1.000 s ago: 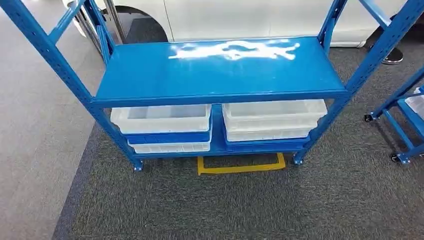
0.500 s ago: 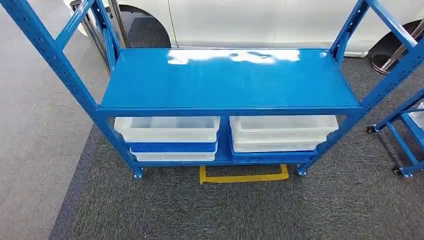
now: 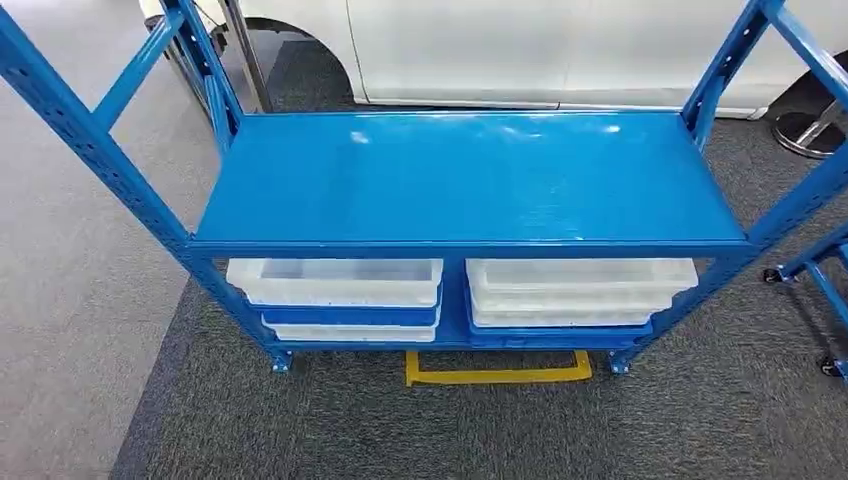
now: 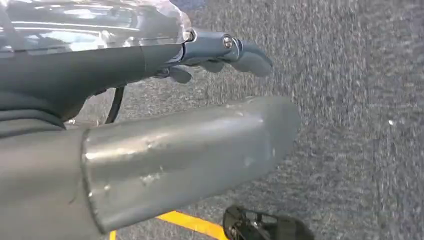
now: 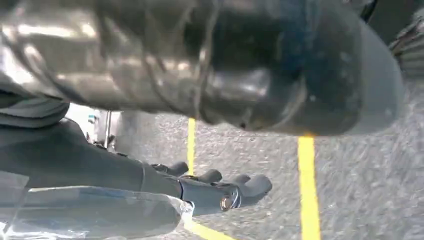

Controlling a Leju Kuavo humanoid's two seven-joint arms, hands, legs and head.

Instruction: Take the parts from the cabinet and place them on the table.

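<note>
Under blue shelf (image 3: pixel 465 180), white bins (image 3: pixel 335 282)

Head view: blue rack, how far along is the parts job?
Can't settle it. The blue steel rack's upper shelf is bare; white plastic bins sit stacked on the bottom shelf. The left hand and right hand hang over grey carpet, holding nothing. Fits before fetching or after unloading.

No readable text, label, brand, number or sign was found on the blue metal shelving rack (image 3: pixel 465 180), on the translucent white plastic trays (image 3: pixel 335 282) under its shelf, or on the yellow tape outline (image 3: pixel 497 375) on the grey carpet.
</note>
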